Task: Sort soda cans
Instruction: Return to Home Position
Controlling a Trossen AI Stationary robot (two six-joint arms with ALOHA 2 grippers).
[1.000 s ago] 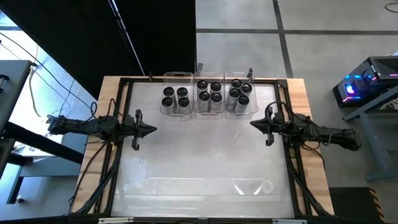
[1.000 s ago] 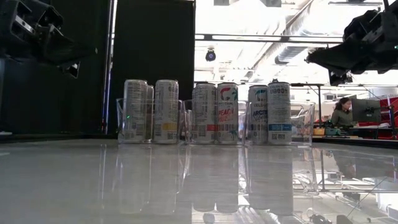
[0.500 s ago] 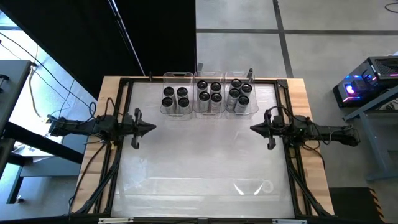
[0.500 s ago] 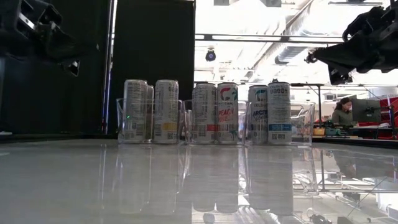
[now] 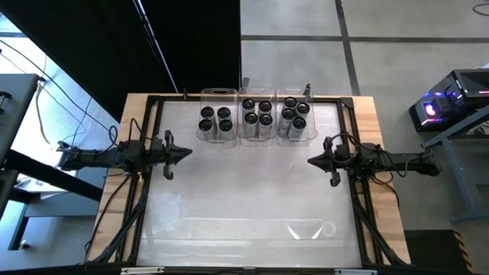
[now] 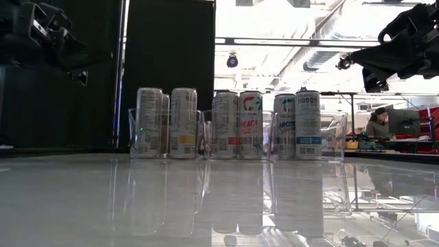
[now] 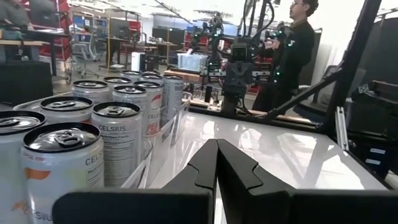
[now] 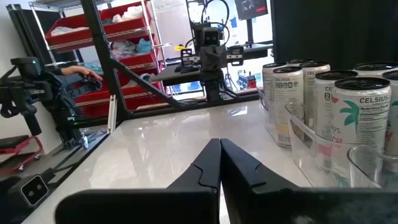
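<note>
The Celsius soda cans [image 5: 258,116] are grouped in three clear bins [image 5: 218,93] at the far edge of the table [image 5: 244,191]. Nothing is held: the left gripper [image 5: 186,155] and right gripper [image 5: 312,160] are pinched closed, empty, at either side. Sorting is judged finished; only retraction to rest is called for.

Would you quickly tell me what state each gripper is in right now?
Left gripper: shut, holding nothing.
Right gripper: shut, holding nothing.

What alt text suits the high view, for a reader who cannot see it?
Three clear trays holding soda cans line the table's far edge. The left arm and right arm reach in from either side, jaws shut and empty.
</note>
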